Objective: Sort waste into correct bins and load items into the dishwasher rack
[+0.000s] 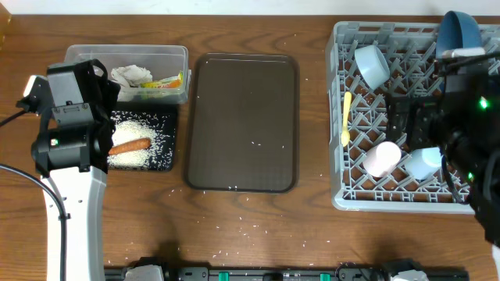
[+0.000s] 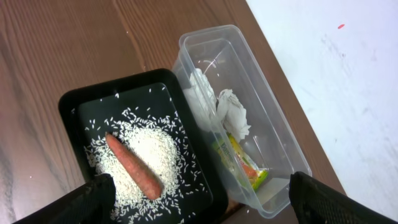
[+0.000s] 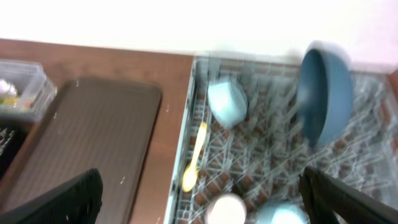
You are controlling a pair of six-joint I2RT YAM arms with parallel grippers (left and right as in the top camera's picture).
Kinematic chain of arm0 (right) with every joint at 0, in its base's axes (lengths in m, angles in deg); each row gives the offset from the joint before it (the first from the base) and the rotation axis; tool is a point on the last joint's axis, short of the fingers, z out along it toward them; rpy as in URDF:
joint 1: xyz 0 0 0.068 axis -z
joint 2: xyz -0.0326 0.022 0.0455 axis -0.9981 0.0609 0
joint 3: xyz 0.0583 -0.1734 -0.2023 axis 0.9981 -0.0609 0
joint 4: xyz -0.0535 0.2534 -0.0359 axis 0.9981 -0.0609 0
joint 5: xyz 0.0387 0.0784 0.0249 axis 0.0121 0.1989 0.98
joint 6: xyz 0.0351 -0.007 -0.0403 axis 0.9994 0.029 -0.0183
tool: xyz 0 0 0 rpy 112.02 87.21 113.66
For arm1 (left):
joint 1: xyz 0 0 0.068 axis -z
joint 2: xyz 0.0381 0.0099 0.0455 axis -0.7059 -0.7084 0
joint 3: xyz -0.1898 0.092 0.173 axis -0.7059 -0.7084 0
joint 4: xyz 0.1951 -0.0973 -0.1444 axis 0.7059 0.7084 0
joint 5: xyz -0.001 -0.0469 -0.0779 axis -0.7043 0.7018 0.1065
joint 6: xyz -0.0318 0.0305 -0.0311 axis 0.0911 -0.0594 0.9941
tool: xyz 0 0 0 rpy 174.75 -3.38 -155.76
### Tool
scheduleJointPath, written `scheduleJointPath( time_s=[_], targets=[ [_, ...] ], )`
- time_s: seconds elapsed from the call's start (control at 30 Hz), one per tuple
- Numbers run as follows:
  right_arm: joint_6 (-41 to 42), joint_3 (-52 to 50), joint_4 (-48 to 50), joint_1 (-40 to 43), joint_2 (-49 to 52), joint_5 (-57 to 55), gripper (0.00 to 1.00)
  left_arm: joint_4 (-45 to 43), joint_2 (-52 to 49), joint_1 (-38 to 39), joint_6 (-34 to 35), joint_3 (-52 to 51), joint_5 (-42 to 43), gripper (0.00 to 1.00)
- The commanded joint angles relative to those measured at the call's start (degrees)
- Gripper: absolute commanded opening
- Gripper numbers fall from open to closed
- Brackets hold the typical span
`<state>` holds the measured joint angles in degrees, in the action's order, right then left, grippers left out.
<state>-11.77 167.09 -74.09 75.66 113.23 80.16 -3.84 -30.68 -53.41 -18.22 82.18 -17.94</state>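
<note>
Overhead view: a wood table (image 1: 312,242) carries three groups. At far right, the grey dishwasher rack (image 1: 337,117) reaches the right frame edge, and the right arm hangs over its right half. Inside, a pale yellow spoon (image 1: 347,117) lies near the left wall. Its long axis runs up and down the frame, with the wider end toward the bottom. A light blue bowl (image 1: 372,64) lies on its side at upper left, and a dark blue bowl (image 1: 461,31) stands on edge at the top. A pink cup (image 1: 383,158) and a light blue cup (image 1: 424,162) sit side by side near the lower rim.

A band of wood separates the rack from the brown tray (image 1: 234,94) at centre. Just left of it, the clear tub (image 1: 125,51) sits above the black tray (image 1: 166,119), close to the table's top edge. The tub holds white tissue (image 1: 129,75) and a wrapper (image 1: 166,81). The black tray holds heaped rice (image 1: 148,152) with a carrot piece (image 1: 130,145) on top, its long axis roughly left to right. A wide strip of wood runs along the bottom.

Left wrist view: the left gripper (image 2: 202,196) hangs over both bins, jaws wide apart.

Right wrist view, blurred: the right gripper (image 3: 205,196) hangs over the rack, jaws wide apart.
</note>
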Motion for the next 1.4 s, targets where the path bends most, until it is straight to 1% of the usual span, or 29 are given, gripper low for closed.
scheduleJointPath(
  time_s=[0.0, 0.1, 0.3, 0.43, 0.6, 0.77, 0.9, 1.13, 1.27, 1.37],
  targets=[
    [-7.5, -7.96, 6.88, 2.95, -5.7, -0.46, 0.99, 0.28, -0.22, -0.04, -1.16, 0.74, -0.44, 0.9],
    [-7.48, -19.54, 17.09, 5.86, -13.2, 1.88, 0.99, 0.28, -0.22, -0.04, -1.16, 0.74, -0.44, 0.91],
    [-7.48, -47.17, 38.32, 11.23, -30.8, 8.33, 0.99, 0.28, -0.22, -0.04, -1.16, 0.74, -0.44, 0.91],
    [-7.48, -64.08, 50.53, 13.0, -40.81, 11.19, 0.99, 0.28, -0.22, -0.04, -1.16, 0.74, -0.44, 0.91],
    [-6.56, -81.68, 63.47, 13.25, -50.45, 14.08, 0.99, 0.28, -0.22, -0.04, -1.16, 0.74, -0.44, 0.91],
    [-5.53, -90.47, 68.24, 13.0, -56.15, 14.01, 0.99, 0.28, -0.22, -0.04, -1.16, 0.74, -0.44, 0.91],
    [-5.53, -94.47, 69.24, 13.03, -59.45, 14.01, 0.99, 0.28, -0.22, -0.04, -1.16, 0.74, -0.44, 0.91],
    [-5.53, -94.79, 63.89, 13.0, -62.99, 13.86, 0.99, 0.28, -0.22, -0.04, -1.16, 0.74, -0.44, 0.91],
    [-5.53, -94.79, 60.35, 12.81, -62.93, 13.86, 0.99, 0.28, -0.22, -0.04, -1.16, 0.74, -0.44, 0.91],
    [-5.53, -94.79, 60.17, 12.81, -62.77, 13.84, 0.99, 0.28, -0.22, -0.04, -1.16, 0.74, -0.44, 0.91]
  ],
)
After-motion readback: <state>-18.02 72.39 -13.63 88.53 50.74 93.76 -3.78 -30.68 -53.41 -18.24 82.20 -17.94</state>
